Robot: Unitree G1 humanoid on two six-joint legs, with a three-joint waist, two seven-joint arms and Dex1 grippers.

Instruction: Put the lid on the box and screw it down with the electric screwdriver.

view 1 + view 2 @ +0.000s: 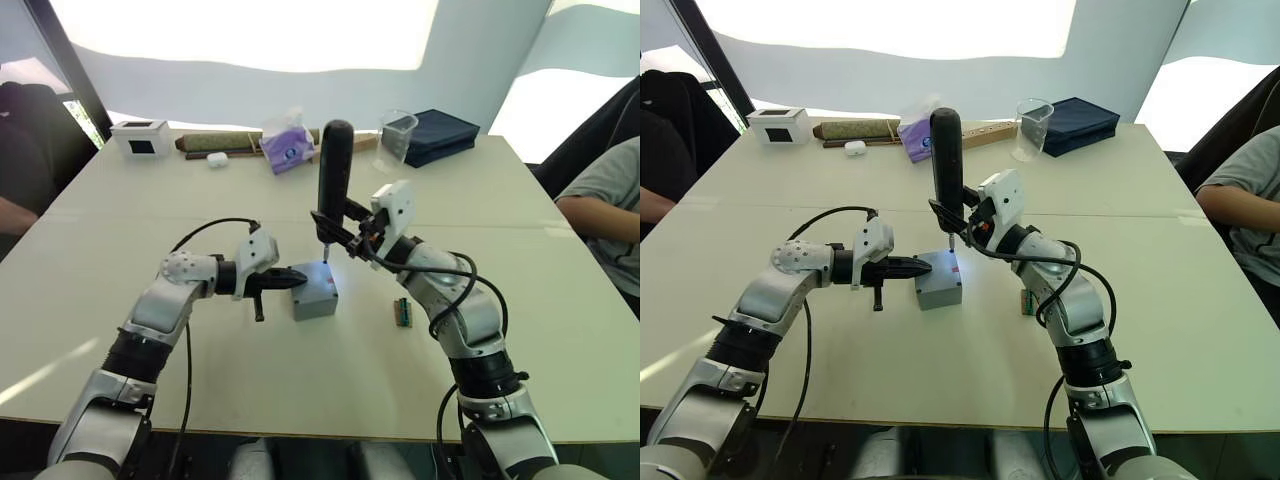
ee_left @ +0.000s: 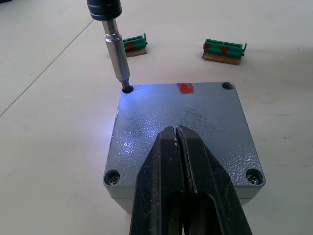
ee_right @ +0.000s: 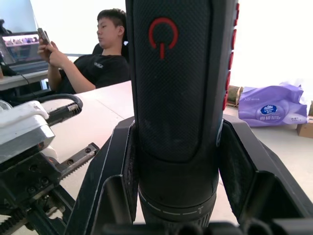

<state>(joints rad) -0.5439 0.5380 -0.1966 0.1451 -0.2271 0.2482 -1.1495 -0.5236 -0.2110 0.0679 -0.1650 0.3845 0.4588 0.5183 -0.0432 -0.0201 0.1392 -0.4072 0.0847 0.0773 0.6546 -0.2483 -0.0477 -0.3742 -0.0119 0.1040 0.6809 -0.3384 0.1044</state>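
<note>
Lid (image 2: 183, 132) sits flat on the grey box (image 1: 316, 291) at the centre of the frame, on the pale surface (image 1: 300, 380), with a small red mark at its right edge and screws in its two left corners. The electric screwdriver (image 1: 333, 178) stands upright just above it, its thin metal bit resting in the lid's far corner hole, where a bluish light falls. The right hand (image 1: 345, 235) is clamped around the screwdriver's black body. The left hand (image 2: 183, 188), fingers pressed together and holding nothing, lies on top of the lid from the left. Two small green connector blocks (image 2: 224, 49) lie on the surface to the right of the box.
</note>
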